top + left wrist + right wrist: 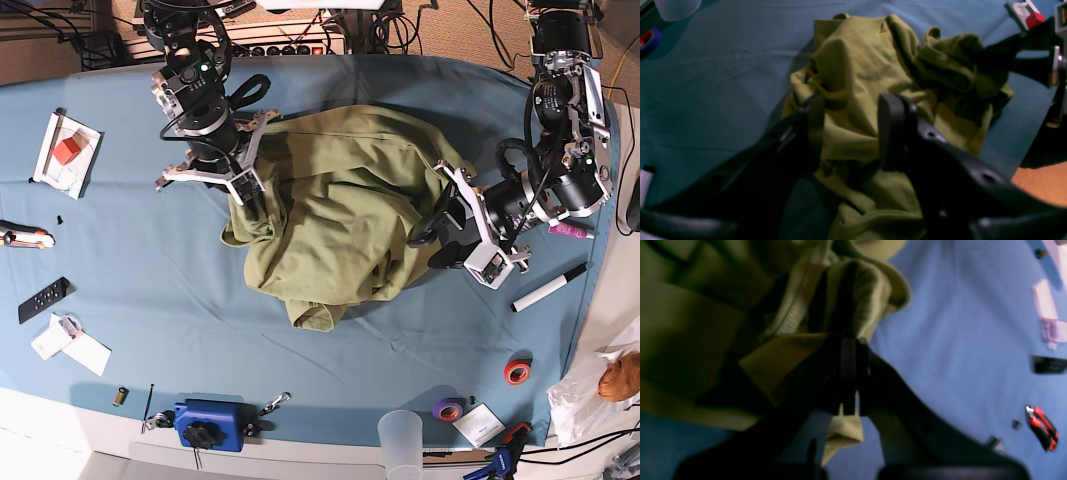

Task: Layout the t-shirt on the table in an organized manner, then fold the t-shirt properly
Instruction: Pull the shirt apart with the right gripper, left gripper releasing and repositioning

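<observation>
Though partly hidden, t-shirt (335,215) apparently crumpled

No legible text, labels, brand marks, numbers or signs in any of the three views. The white cards and slips (68,150) lying on the counter (140,300) are too small and blurred to show any print. Nothing readable to record.
</observation>
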Action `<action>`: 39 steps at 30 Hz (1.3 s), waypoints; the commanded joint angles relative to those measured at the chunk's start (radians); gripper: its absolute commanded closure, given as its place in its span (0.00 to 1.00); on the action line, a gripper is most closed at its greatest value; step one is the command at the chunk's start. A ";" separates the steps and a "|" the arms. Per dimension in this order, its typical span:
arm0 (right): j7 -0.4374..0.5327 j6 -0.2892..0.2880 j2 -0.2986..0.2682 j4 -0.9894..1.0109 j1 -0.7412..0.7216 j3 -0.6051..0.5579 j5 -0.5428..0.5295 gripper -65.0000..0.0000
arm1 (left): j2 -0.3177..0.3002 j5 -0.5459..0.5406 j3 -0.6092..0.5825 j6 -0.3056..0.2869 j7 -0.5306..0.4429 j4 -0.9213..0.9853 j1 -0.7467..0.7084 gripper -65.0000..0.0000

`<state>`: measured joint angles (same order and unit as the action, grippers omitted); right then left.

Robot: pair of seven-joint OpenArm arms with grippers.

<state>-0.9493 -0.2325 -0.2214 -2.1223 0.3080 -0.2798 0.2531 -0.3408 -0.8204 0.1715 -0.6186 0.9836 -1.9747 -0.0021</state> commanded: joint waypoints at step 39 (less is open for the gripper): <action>-0.083 -0.029 -0.021 -0.017 -0.003 0.710 -0.180 1.00 | 0.014 0.189 0.041 0.121 -0.004 -0.015 -0.283 0.54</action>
<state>-1.0531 -0.2741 -0.2195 -2.1223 0.3103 0.4202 0.0521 -0.3187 -0.6136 0.2081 -0.4969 0.9955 -1.9728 -0.2920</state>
